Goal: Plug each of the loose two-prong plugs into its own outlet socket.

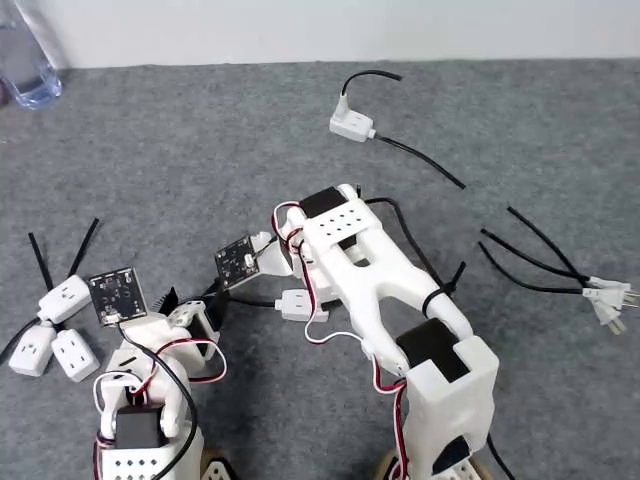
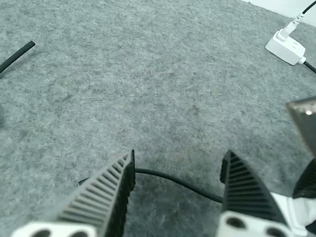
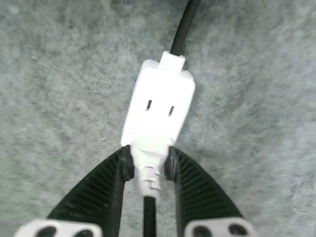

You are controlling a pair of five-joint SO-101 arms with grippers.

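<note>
Sockets (image 1: 65, 297) number five; right gripper (image 3: 148, 160) grips one plug (image 3: 149, 182).

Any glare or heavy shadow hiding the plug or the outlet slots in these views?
High view: even light, soft shadows only, loose plugs readable. Right wrist view: the white outlet is bright but its two slots show; the right gripper clamps the plug unshadowed. Left wrist view: flat light, no glare on the cable.

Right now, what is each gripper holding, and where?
Right gripper: white plug, pinched by its body at the outlet socket. Left gripper: nothing.
</note>
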